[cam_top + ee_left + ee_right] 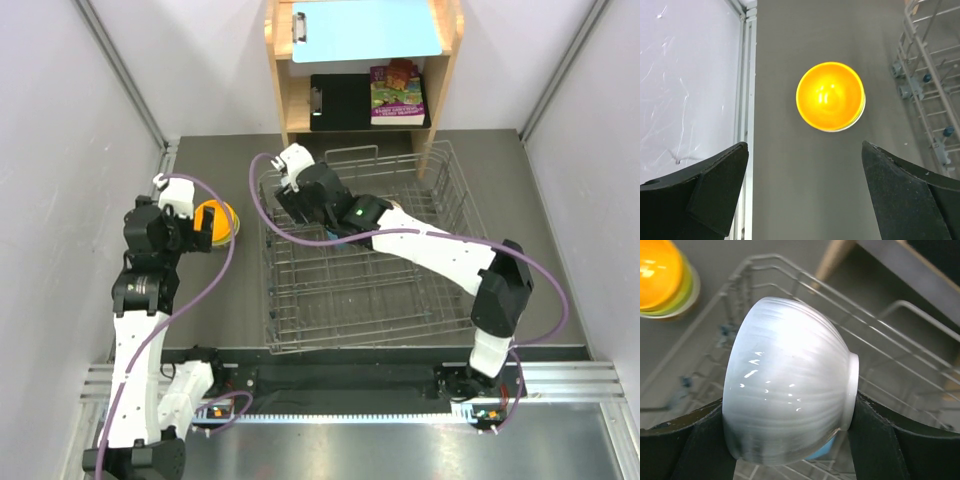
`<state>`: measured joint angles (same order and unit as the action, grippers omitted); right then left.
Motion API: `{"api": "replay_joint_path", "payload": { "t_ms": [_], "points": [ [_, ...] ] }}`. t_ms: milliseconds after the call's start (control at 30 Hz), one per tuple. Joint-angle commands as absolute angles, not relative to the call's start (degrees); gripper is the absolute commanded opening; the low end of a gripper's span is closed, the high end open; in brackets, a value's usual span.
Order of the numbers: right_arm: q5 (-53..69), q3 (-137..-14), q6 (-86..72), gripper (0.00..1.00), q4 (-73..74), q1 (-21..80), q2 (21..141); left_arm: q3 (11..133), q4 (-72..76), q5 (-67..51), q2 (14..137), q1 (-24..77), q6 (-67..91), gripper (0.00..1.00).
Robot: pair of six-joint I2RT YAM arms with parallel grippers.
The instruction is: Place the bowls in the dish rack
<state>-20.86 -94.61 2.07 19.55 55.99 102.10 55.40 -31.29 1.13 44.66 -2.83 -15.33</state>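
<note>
Holding a white bowl [787, 380] on its side over the dish rack [340, 300].
The right fingers [685, 440] clamp the white bowl above the rack's far-left corner. Left of the rack, the left fingers [715, 185] stand wide open above an orange bowl [830, 95], which sits upright on the worktop [805, 190], stacked in a lime green bowl [679, 296].

Left tool [804, 150] spread wide, tilted slightly down; right tool [787, 407] gripping
</note>
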Motion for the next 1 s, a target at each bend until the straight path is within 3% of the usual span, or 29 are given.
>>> {"api": "replay_joint_path", "payload": {
  "t_ms": [0, 333, 967],
  "points": [
    [-33.92, -97.47, 5.27, 0.00, 14.86, 56.95, 102.92, 54.67, -33.83, 3.25, 43.33, -3.43, -16.44, 0.99],
    [-41.65, -98.17, 8.00, 0.00, 13.18, 61.43, 107.14, 52.03, -35.15, 3.08, 41.57, -3.52, -14.24, 0.99],
    [-44.12, -100.46, 8.17, 0.00, 13.62, 63.28, 112.59, 50.27, -34.19, 2.46, 39.64, -3.69, -12.39, 0.99]
  ]
}}
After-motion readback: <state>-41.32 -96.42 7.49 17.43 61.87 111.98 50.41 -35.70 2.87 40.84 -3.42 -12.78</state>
